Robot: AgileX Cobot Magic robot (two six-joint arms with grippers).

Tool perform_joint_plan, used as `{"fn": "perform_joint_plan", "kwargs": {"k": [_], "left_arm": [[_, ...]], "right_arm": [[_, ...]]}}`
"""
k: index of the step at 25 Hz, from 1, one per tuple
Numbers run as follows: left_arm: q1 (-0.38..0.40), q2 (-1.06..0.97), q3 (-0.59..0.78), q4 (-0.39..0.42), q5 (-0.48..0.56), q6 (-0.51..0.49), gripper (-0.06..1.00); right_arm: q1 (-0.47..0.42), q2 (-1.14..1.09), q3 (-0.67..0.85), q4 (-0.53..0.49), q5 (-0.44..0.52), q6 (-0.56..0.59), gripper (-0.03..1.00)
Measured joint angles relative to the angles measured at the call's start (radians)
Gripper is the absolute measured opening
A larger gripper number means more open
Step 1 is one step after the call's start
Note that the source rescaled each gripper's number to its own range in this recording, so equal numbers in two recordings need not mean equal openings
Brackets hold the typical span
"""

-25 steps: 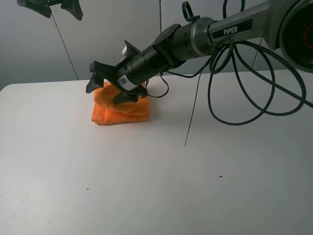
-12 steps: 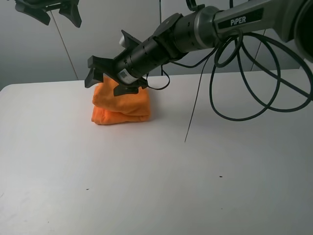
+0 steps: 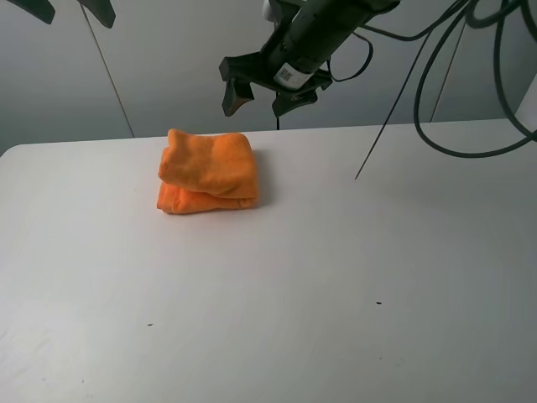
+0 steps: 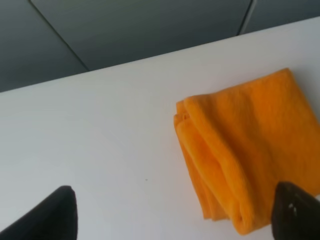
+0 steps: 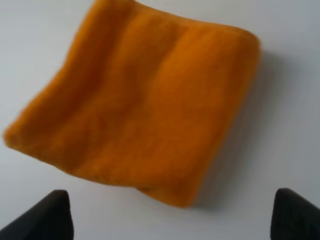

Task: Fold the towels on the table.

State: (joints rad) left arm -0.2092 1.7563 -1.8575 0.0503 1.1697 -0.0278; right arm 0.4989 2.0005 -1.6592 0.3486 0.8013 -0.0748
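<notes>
Up and away goes my right pincer (image 3: 262,91), now spread wide, empty, above and behind the towel (image 3: 207,172). That towel sits folded left of the surface's (image 3: 336,294) middle. Left wrist: towel (image 4: 250,150) ahead, fingers (image 4: 50,215) wide apart, tips in view. Right wrist: blurred towel (image 5: 140,100) straight below; my right arm's nearer.

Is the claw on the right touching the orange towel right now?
No. In the high view the right claw hangs open in the air above and behind the folded towel, with a clear gap between them.
</notes>
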Motion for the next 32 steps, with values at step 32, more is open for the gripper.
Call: {"fn": "perform_joint_plan", "kwargs": {"k": [32], "left_arm": [[0.0,-1.423,1.005,0.024,-0.054,-0.095,0.99]], "right_arm": [[-0.028,-1.675,0.957,-0.46,0.321,0.21,1.0]]}}
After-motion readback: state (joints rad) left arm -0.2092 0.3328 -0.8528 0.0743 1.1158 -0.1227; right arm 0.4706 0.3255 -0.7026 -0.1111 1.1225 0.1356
